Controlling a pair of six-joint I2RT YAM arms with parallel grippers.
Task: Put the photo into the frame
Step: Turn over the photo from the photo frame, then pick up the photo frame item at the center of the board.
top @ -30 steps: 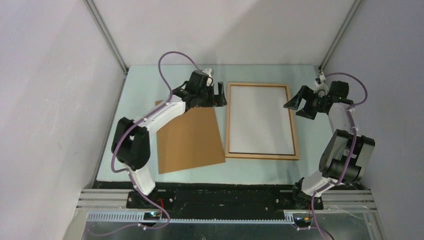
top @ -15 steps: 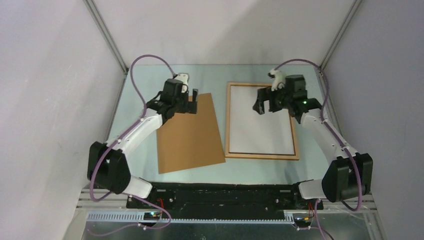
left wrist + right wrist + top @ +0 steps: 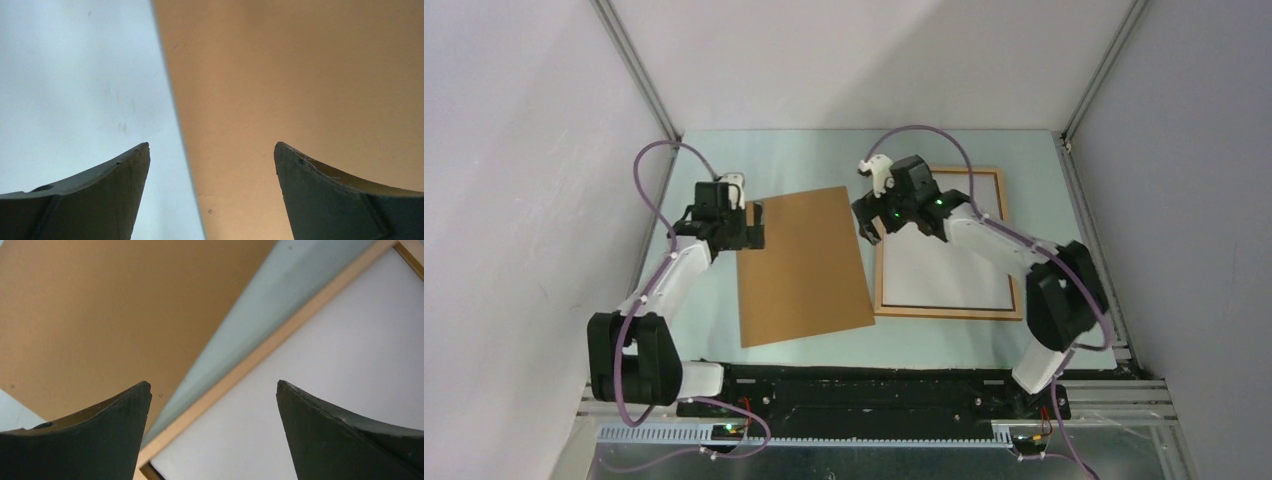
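Observation:
The frame [image 3: 949, 312] lies flat on the table, right of centre. A white sheet [image 3: 944, 255] fills its inside; it looks like the frame's own white inside, and no printed side shows. My right gripper [image 3: 871, 225] is open and empty above the frame's left rail, near the top. In the right wrist view it [image 3: 214, 387] straddles the rail [image 3: 260, 347], with the white sheet [image 3: 325, 365] on its right. My left gripper [image 3: 755, 226] is open and empty over the upper left edge of the brown photo; it also shows in the left wrist view [image 3: 211, 150].
The photo lies flat just left of the frame, a narrow strip of pale green table [image 3: 285, 295] between them. In the left wrist view the photo [image 3: 300, 75] borders bare table [image 3: 75, 75]. Grey walls close in the table at the back and sides.
My left gripper has swung left, from beside the frame's top left corner to the photo's left edge. My right gripper has swept left across the frame, from its right side to its left rail.

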